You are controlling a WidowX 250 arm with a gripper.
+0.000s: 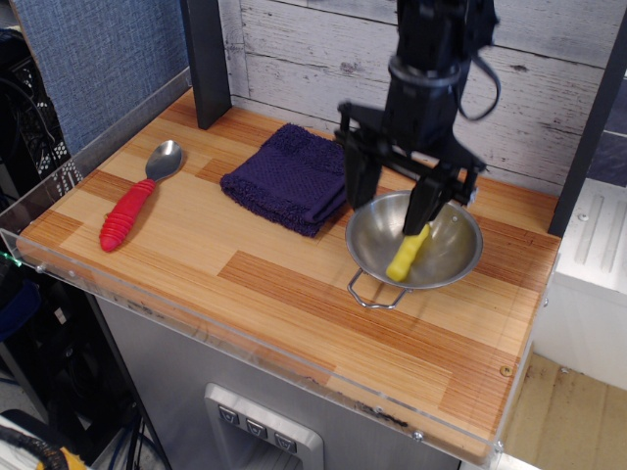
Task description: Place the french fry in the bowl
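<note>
The yellow french fry (pixel 407 255) lies inside the shiny steel bowl (pixel 453 264) on the right part of the wooden table, leaning toward the bowl's front. My black gripper (pixel 390 194) hangs just above the bowl's back rim, its two fingers (pixel 355 176) spread wide apart and holding nothing. The fry is free of the fingers. One wire loop handle (pixel 373 292) of the bowl points toward the table's front.
A folded dark blue cloth (pixel 291 176) lies just left of the bowl. A red-handled spoon (pixel 135 201) lies at the far left. A dark post (pixel 206 61) stands at the back left, with a plank wall behind. A clear plastic rim (pixel 245 333) edges the table front.
</note>
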